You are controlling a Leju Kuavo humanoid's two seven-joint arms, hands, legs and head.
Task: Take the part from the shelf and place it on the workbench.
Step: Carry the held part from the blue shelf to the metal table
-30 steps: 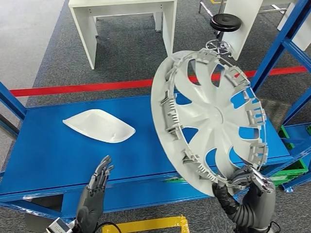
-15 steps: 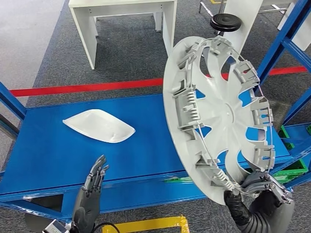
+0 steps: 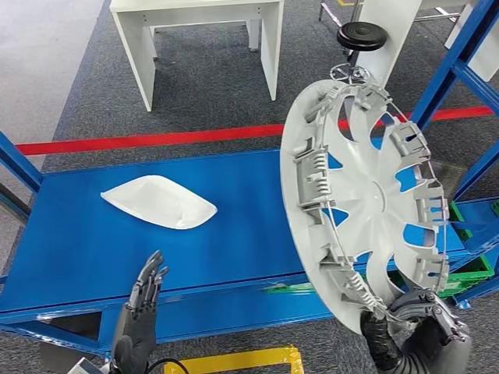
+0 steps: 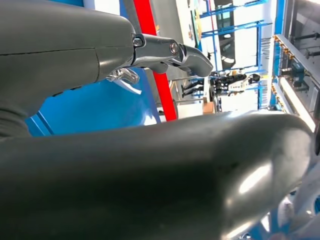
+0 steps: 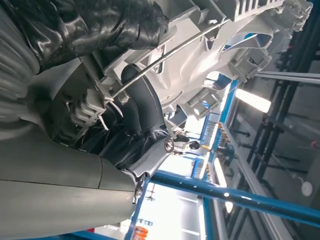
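Two hands: our right hand (image 3: 421,331) grips the grey wheel cover (image 3: 368,202) by its lower rim, tilted above the blue shelf (image 3: 70,241); our left hand (image 3: 140,315) hangs empty, fingers apart.

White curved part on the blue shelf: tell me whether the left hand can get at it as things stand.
Probably yes. The left hand is open and holds nothing, low in front of the blue shelf, and the white curved part lies uncovered beyond it. The wheel cover in the right hand stands off to the side.
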